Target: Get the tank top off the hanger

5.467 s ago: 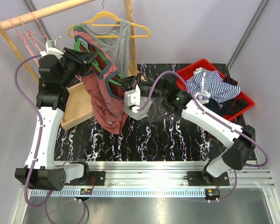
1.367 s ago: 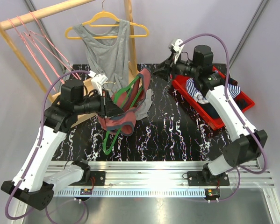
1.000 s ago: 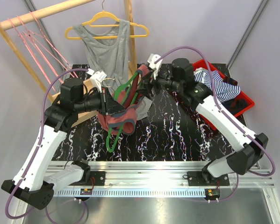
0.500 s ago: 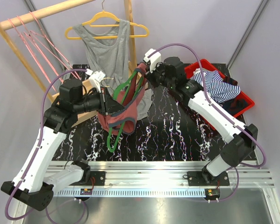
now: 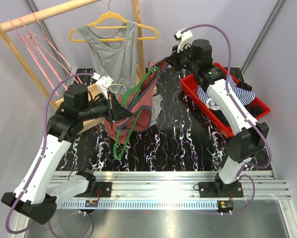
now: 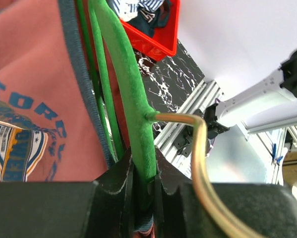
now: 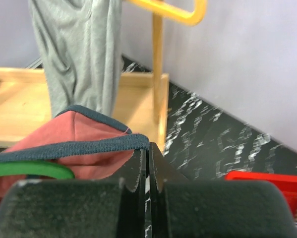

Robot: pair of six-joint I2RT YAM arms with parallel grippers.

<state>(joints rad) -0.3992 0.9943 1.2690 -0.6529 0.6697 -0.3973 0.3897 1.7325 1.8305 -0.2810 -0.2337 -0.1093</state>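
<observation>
Gripping the green hanger (image 5: 122, 135) with the left claw (image 5: 119, 113), narrow around the flocked bar just below the brass hook (image 6: 198, 148); seen in the left wrist view as both fingers pressed against the green neck.

Pinching the dark trim (image 7: 89, 144) of the salmon tank top (image 5: 141, 106) with the right claw (image 5: 167, 60), closed flat on the cloth with no gap showing between the fingers; holding nothing else.

Hanging above the counter (image 5: 188, 144) near the middle, not lying on it; draped over the hanger, with one strap drawn taut up toward 1 o'clock.

Running from 7 o'clock, low and near, to 1 o'clock, high and far: the hanger's long axis in the overhead view; lining up with that same axis, the stretched strap.

Sitting at 1 o'clock from the left claw, just past the hanger's far shoulder, hence the nearer of the two claws to the strap end; anchoring the middle of the frame, meanwhile, with the left.

Judging the step in hand as peeling the strap off the far shoulder; probably calls for drawing on toward 1 o'clock along the axis, not across it, while holding the hanger fixed; risks snagging the trim on the shoulder tip otherwise.

Leaving alone the grey tank top (image 5: 113, 49) on the yellow hanger (image 5: 113, 20) at 12 o'clock and the red bin (image 5: 190, 93) at 3 o'clock.
</observation>
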